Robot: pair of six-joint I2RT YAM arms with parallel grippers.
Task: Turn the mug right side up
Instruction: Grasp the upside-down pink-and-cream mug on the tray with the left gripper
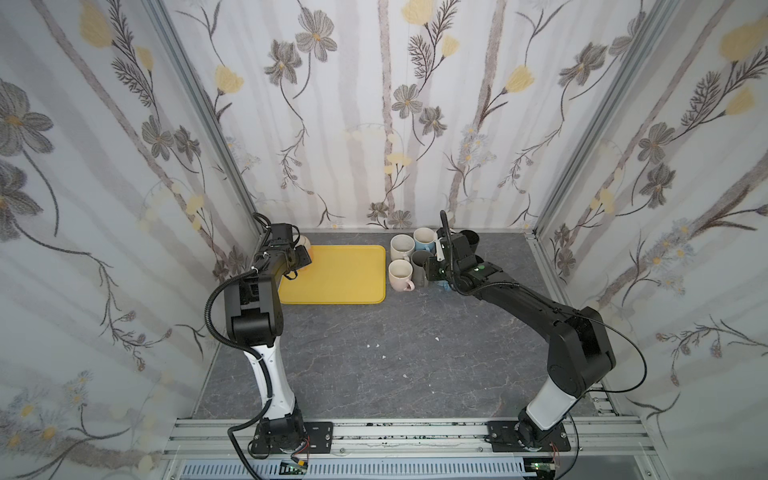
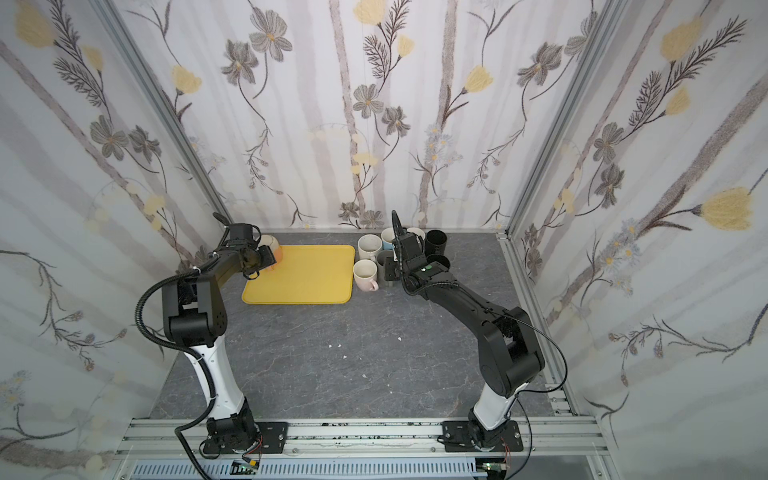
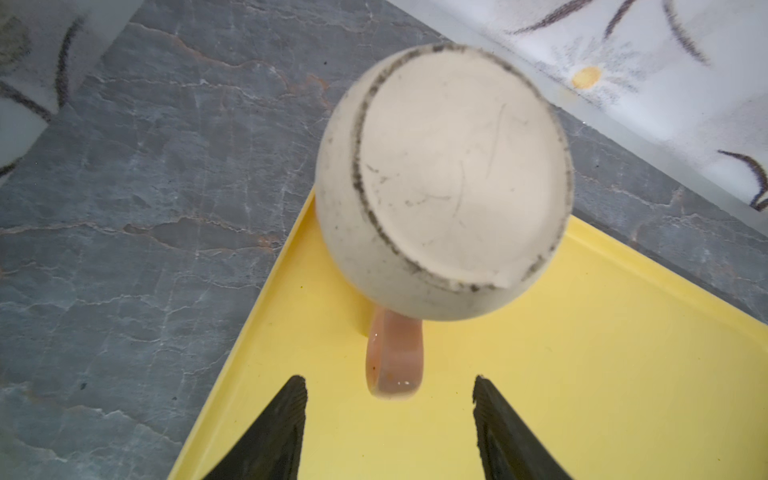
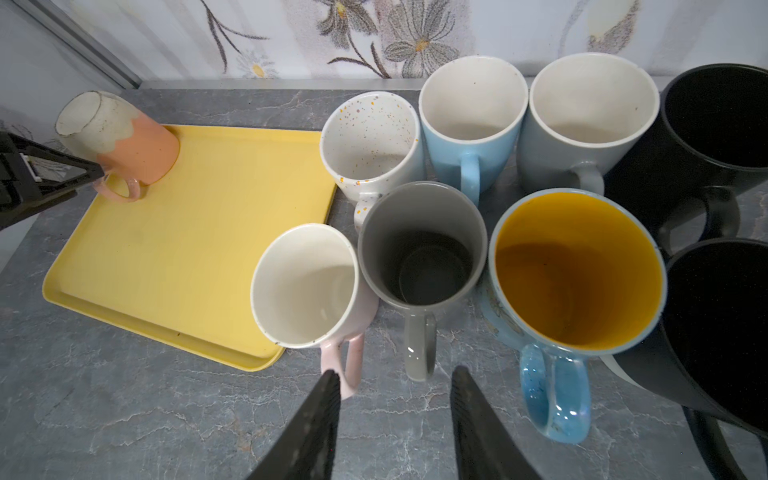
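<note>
Peach-and-cream ceramic mug upside down at upper-left corner of flat yellow plastic tray — handle faces left gripper, jaws apart astride it, nothing held. Right gripper — jaws apart, empty, idle above upright mugs on grey worktop.

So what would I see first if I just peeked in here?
Probably the bright yellow tray on the grey table, with one peach mug standing upside down in its far corner. The left gripper hangs open right by that mug's handle. Next to the tray is a crowd of mugs, all right side up, with the right gripper open above them.
</note>
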